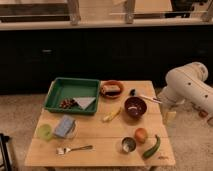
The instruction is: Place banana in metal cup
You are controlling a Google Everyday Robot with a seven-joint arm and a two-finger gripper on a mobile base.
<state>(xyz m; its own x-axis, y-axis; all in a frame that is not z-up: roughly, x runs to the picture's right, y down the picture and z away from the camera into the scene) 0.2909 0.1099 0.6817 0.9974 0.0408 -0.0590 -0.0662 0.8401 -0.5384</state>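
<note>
The banana (112, 115) is pale yellow and lies on the wooden table (95, 137) near its middle, just left of the dark red bowl (135, 106). The metal cup (128, 145) stands upright near the front edge, next to an orange fruit (141, 134). My white arm (189, 85) comes in from the right. My gripper (169, 115) hangs by the table's right edge, to the right of the red bowl and well apart from the banana and the cup. It holds nothing that I can see.
A green tray (56, 102) holding a white cloth and some dark bits sits at the back left. A brown bowl (112, 89) is behind the banana. A dark green vegetable (151, 147), a fork (74, 149), a light-green cup (45, 132) and a blue-grey packet (65, 126) lie at the front.
</note>
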